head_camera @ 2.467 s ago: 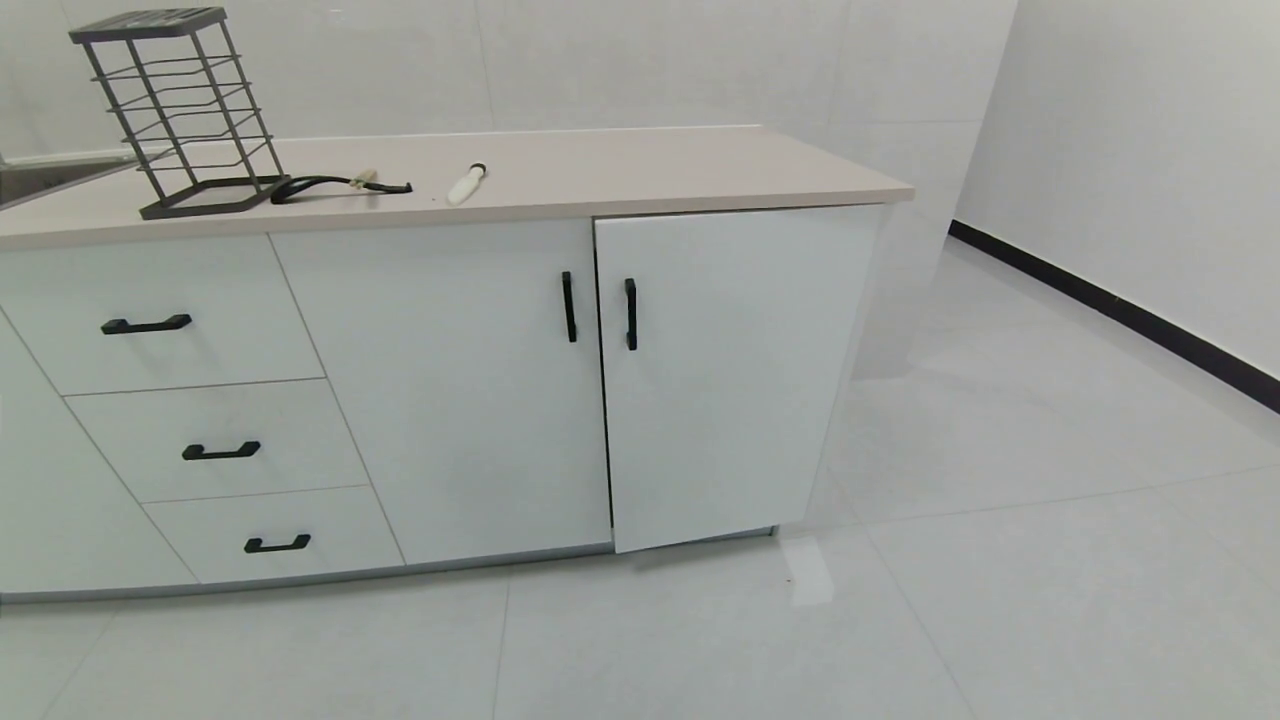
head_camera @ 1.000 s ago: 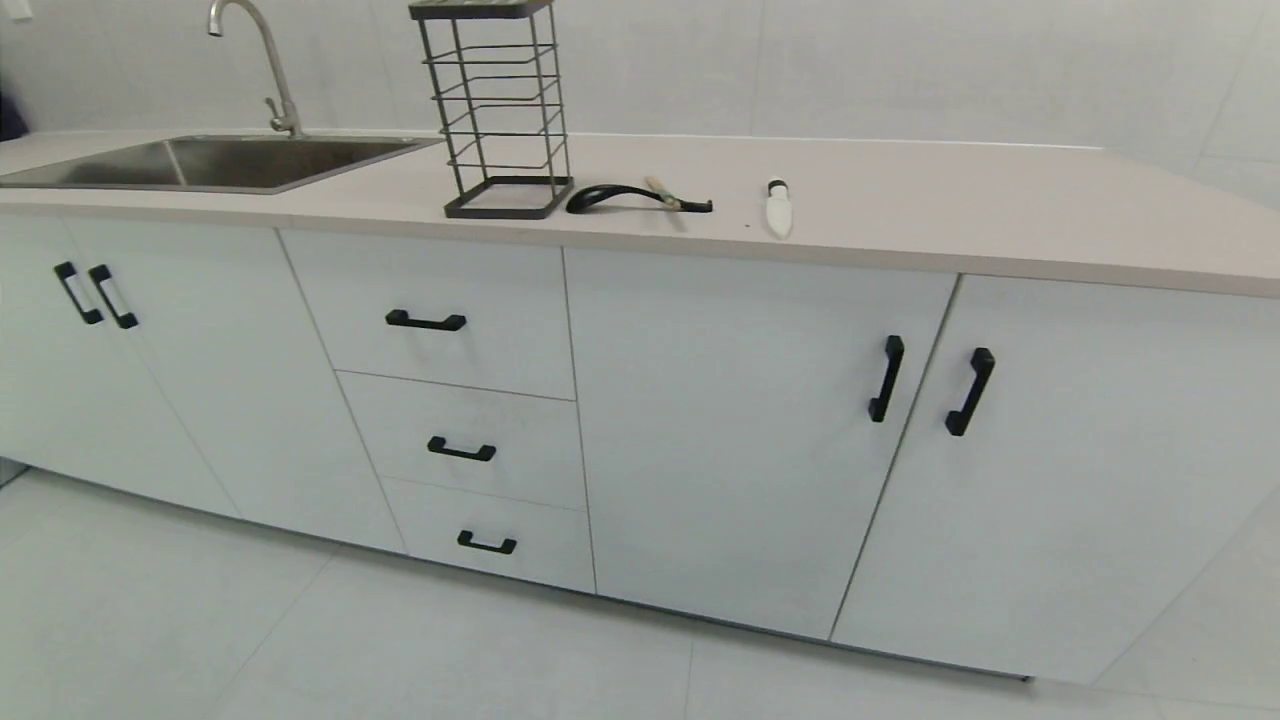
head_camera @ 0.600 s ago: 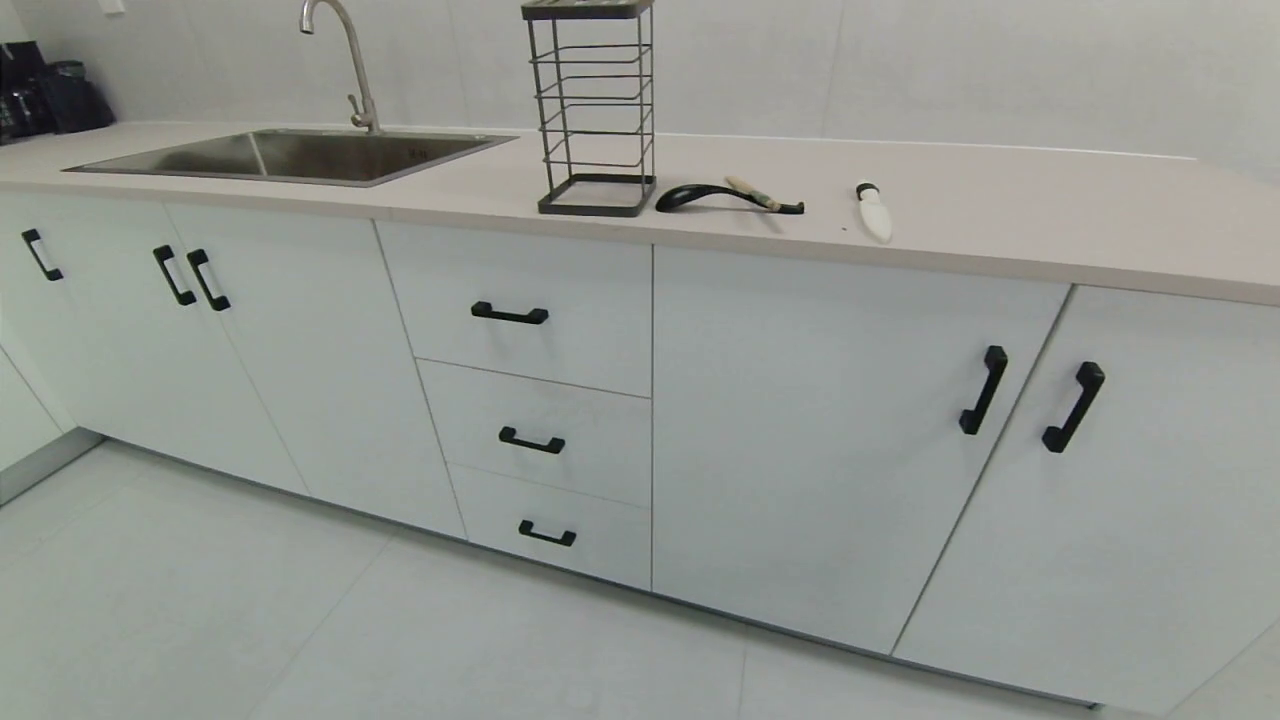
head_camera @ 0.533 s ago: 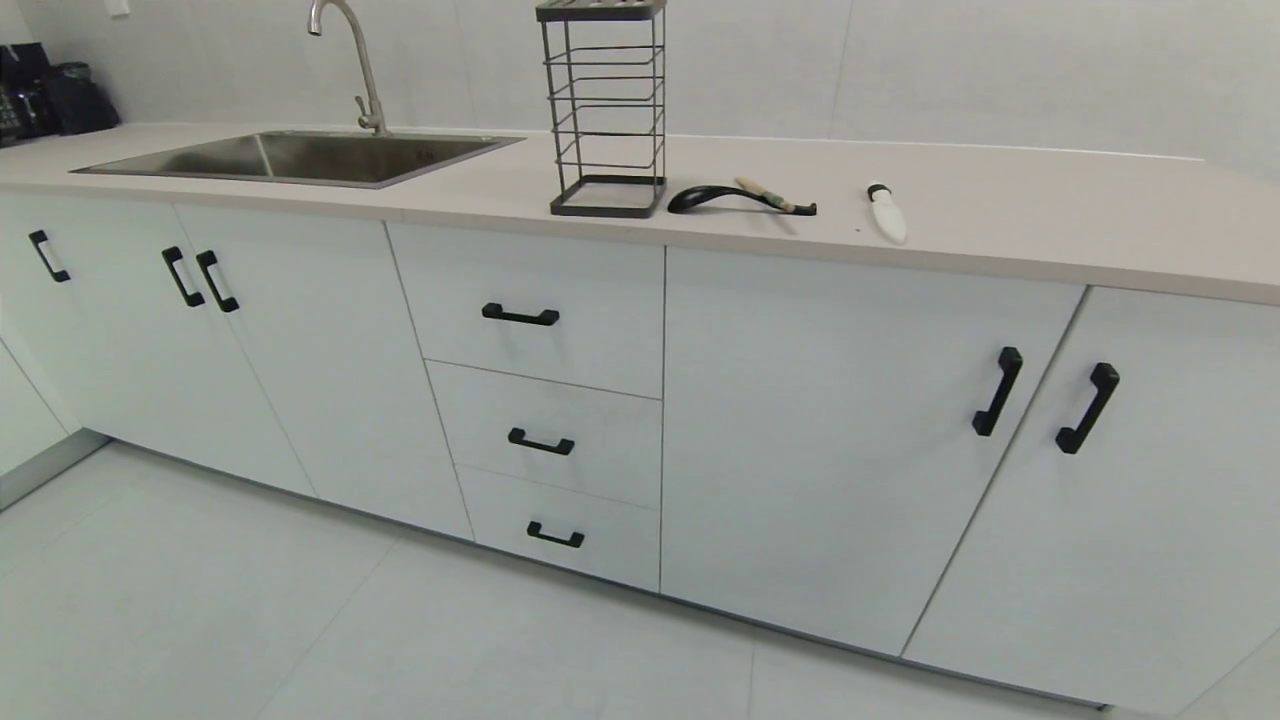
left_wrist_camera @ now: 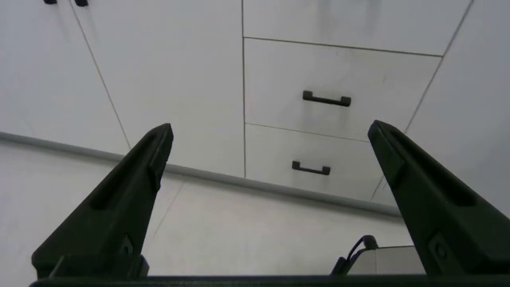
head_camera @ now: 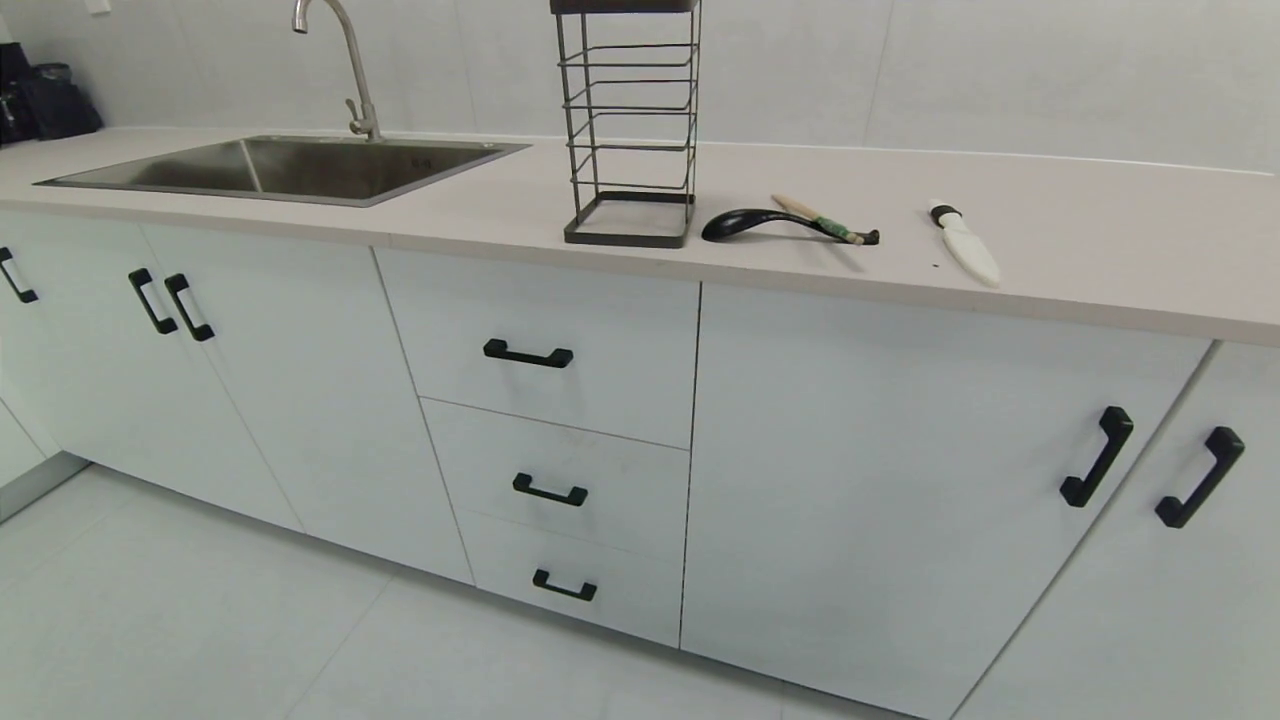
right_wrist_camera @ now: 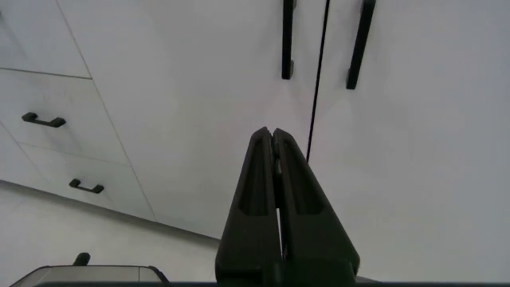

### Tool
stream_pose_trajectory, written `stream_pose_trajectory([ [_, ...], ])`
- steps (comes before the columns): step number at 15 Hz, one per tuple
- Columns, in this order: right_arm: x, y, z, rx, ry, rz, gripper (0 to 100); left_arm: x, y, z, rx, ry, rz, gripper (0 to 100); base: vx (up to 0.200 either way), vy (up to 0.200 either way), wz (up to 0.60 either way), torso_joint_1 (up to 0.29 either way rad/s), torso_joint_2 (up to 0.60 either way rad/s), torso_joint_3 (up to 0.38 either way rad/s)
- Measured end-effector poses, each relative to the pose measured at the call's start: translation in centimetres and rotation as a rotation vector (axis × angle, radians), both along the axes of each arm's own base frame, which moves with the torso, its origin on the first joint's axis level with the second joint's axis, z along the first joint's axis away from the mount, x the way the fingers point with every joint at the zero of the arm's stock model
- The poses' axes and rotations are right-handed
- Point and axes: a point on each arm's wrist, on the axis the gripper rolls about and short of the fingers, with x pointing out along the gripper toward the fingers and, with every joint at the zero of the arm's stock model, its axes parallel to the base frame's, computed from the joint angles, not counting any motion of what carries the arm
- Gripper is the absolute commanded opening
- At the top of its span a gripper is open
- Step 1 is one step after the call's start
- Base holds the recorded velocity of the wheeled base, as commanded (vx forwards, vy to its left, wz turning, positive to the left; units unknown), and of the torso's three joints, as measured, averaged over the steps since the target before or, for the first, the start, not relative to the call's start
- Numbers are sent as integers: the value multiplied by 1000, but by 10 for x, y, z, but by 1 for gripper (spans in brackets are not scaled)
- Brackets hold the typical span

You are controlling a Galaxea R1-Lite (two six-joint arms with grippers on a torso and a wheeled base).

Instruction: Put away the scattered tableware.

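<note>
Loose tableware on the countertop (head_camera: 1080, 215), both arms low before the cabinets.
Black ladle (head_camera: 745, 222), crossed by a wooden-handled utensil (head_camera: 812, 215), and white knife (head_camera: 968, 247) lie right of centre near the front edge; a clumsy nudge could knock them off. The wire rack (head_camera: 632, 130) beside the ladle holds nothing. Left gripper (left_wrist_camera: 269, 127) gapes; right gripper (right_wrist_camera: 273, 134) is pressed closed, holding nothing.

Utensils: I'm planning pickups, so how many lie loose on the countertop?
3: a black ladle beside the wire rack, a wooden-handled tool across its handle, a white knife farther right. More may lie off-frame.
</note>
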Motion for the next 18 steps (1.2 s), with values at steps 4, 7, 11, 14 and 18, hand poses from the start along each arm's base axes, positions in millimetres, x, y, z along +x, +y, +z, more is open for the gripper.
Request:
stream_pose_trajectory([
  [4, 0, 0, 0, 0, 0, 0, 0, 0, 0, 0, 0, 0, 5, 100, 0, 150, 0, 4, 2, 2],
  [7, 0, 0, 0, 0, 0, -1, 0, 0, 0, 0, -1, 1, 1, 100, 0, 0, 0, 0, 0, 0],
  [11, 0, 0, 0, 0, 0, 0, 0, 0, 0, 0, 4, 0, -2, 100, 0, 0, 0, 0, 0, 0],
  [14, 0, 0, 0, 0, 0, 0, 0, 0, 0, 0, 26, -3, -22, 100, 0, 0, 0, 0, 0, 0],
  [18, 0, 0, 0, 0, 0, 0, 0, -11, -2, 44, 50, -239, -45, 100, 0, 0, 0, 0, 0, 0],
])
